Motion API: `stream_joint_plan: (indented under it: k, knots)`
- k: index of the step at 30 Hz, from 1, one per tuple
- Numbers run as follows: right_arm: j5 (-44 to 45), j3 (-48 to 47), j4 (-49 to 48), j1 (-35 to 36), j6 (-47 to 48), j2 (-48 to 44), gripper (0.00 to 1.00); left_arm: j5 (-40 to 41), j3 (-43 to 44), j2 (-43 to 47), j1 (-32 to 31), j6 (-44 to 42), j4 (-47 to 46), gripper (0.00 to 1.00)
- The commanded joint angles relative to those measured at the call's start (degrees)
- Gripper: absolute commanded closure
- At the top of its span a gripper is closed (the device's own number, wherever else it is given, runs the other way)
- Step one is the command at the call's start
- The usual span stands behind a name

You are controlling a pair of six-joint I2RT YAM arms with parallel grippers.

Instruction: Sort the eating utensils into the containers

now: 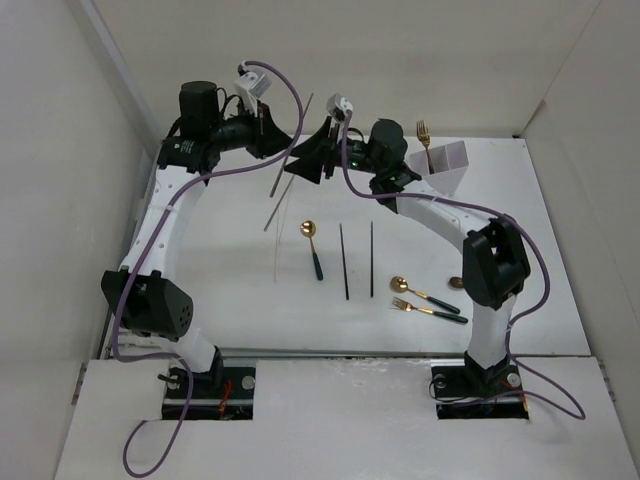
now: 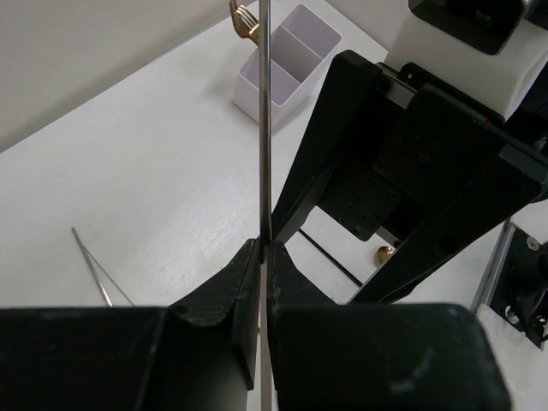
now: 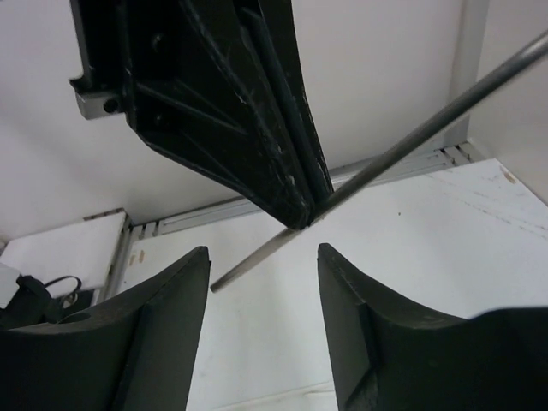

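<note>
Plainly, the left hand (image 2: 264, 250) is clamped tight on a silver chopstick (image 2: 265, 128), pinching it partway along and holding it in the air above the back of the surface (image 1: 225, 300), a little left of centre. The right hand (image 3: 264, 253) faces it with fingers apart. One end of the rod lies between them, seemingly untouched. The stick looks light, stiff and slick, so it could swivel in a narrow pinch. A hold close beside the left hand's grip seems safest. The white holder (image 1: 447, 165), with one gold fork (image 1: 424, 133) in it, stands far right.
</note>
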State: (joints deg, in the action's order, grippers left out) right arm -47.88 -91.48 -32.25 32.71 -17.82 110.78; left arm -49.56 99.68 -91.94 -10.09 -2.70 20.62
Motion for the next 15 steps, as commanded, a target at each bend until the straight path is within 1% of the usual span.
stream_joint_plan:
  k: [1,4,5,6,9,10,12,13,15]
  knots:
    - [1.12,-1.42,-7.03,0.25,-4.32,-1.1,0.43,-2.73,2.27,3.61,-0.98,1.29,-2.78,1.0]
    - [1.12,-1.42,-10.01,0.25,-7.47,-0.48,0.45,-2.73,1.58,4.13,-0.99,1.29,-2.78,1.0]
    - [1.12,-1.42,-13.24,0.25,-8.27,0.04,0.47,-2.73,1.05,4.14,-0.99,1.29,-2.78,1.0]
    - [1.12,-0.64,-14.76,0.25,-8.98,0.05,0.52,-2.73,1.04,4.14,-0.99,1.29,-2.78,1.0]
    - [2.26,0.08,-17.32,0.25,-10.12,0.58,0.61,-2.73,0.52,4.14,-0.99,2.61,-4.01,1.0]
    - [2.26,0.08,-17.32,0.25,-10.12,1.1,0.69,-3.26,0.52,4.14,-0.99,2.61,-4.01,1.0]
    - [2.26,0.08,-18.1,0.25,-10.83,1.1,0.79,-3.26,0.52,4.66,-0.99,3.66,-4.01,1.0]
    - [2.78,0.69,-18.98,0.25,-10.83,1.1,0.89,-3.26,-0.01,4.67,-0.99,3.67,-4.53,1.0]
    - [3.49,1.56,-21.43,0.25,-10.83,1.1,0.97,-3.78,-0.71,4.67,-1.51,4.37,-4.54,1.0]
